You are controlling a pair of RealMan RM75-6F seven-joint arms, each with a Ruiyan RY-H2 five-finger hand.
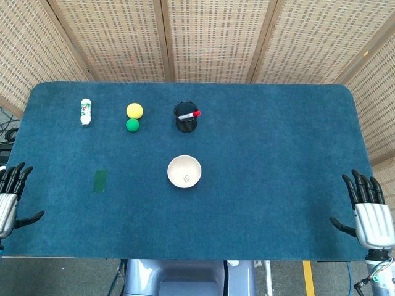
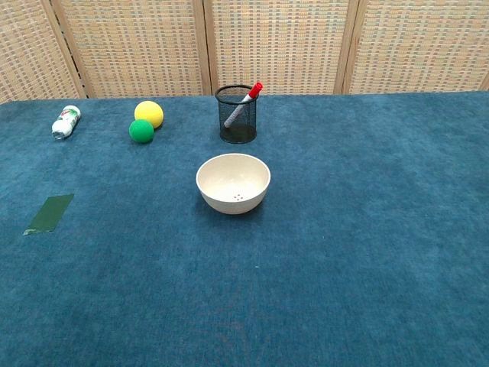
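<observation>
lying apart: tape [image 1: 100, 180], left robot hand [image 1: 8, 197]

White bowl [image 2: 233, 183] before mesh pen cup [image 2: 236, 114]

On the blue felt-covered table [image 1: 278, 154] there are two small foam balls, one yellow [image 1: 134, 110] and one green [image 1: 133, 125]. There is one cream ceramic bowl [image 1: 184, 171], one black wire-mesh pen cup [image 1: 186, 117] holding one red-capped marker [image 1: 189, 115], one small white plastic bottle [image 1: 86, 111], and one strip of green tape [image 1: 100, 180].
</observation>
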